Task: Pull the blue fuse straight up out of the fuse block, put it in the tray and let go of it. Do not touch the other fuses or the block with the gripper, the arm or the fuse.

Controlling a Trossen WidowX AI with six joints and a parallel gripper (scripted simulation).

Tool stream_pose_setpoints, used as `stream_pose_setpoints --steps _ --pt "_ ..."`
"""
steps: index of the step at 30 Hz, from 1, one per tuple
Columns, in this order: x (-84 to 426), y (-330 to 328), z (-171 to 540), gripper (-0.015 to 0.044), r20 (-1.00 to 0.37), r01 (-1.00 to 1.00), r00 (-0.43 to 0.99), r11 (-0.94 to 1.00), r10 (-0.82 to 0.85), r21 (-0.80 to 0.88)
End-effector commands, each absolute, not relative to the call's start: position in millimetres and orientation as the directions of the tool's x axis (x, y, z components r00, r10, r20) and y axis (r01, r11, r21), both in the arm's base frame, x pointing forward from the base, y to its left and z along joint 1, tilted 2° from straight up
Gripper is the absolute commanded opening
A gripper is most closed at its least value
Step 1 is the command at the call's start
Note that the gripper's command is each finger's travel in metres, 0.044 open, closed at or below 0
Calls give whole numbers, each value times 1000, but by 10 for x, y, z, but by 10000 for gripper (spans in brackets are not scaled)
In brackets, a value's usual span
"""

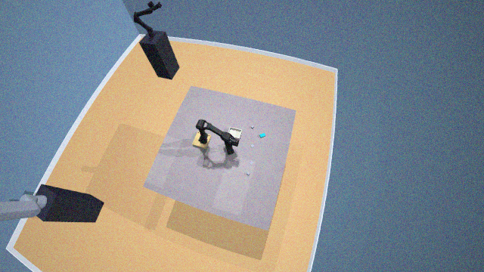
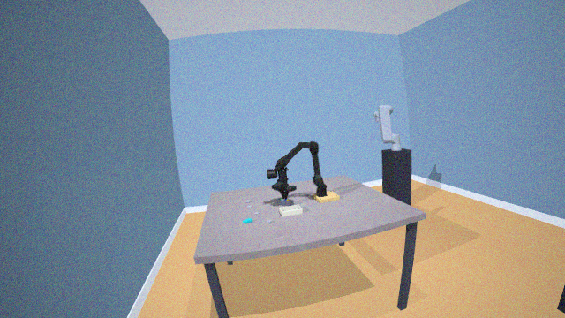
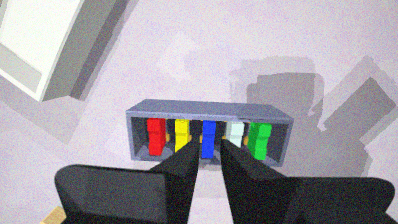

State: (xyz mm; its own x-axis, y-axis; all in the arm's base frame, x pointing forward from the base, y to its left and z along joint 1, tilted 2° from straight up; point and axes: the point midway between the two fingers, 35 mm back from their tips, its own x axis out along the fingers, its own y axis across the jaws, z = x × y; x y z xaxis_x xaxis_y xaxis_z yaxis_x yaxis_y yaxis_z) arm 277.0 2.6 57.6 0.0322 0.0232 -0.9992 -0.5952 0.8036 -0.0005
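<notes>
From the top, the arm reaches over the grey surface (image 1: 227, 196). The end effector (image 1: 230, 149) hangs over the spot where the fuse block must be, so the block is hidden here. The white tray (image 1: 235, 132) sits near that spot.

From the side, the end effector (image 2: 284, 194) points straight down, just above the fuse block (image 2: 282, 201). The block is only a small dark patch with bits of color. The tray (image 2: 290, 210) lies just beside the fuse block, on the side closer to this camera.

In the wrist view, the fuse block (image 3: 210, 109) is a grey box with five fuses in a row. The blue fuse (image 3: 208, 140) is the middle one and sits in its slot. The red fuse (image 3: 156, 136) and the yellow fuse (image 3: 181, 135) are on one side of it. The white fuse (image 3: 235, 134) and the green fuse (image 3: 260, 141) are on the other side. The end effector (image 3: 209, 146) is set to a small gap and holds nothing. Its two dark tips line up on each side of the blue fuse. I cannot tell if they touch anything. The tray (image 3: 45, 50) shows in the corner, well apart from the fuse block.

I think the step in hand is getting ready to grab. Next, the end effector needs to go straight down, slip between the yellow and white fuses without bumping them, and squeeze the blue fuse.
</notes>
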Motion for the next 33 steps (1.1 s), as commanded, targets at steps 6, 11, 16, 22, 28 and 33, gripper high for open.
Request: stream_pose_setpoints --steps 6,11,16,22,28,33 --pt "2769 35 509 74 -999 -597 31 802 29 4" --pt "2769 36 477 74 -999 -597 31 802 29 4" --pt "2769 36 477 74 -999 -597 31 802 29 4" --pt "2775 27 485 47 -999 -595 33 803 23 -1" --pt "2775 27 485 7 -999 -595 33 803 23 -1" --pt "2775 27 488 0 -999 -596 33 803 23 -1"
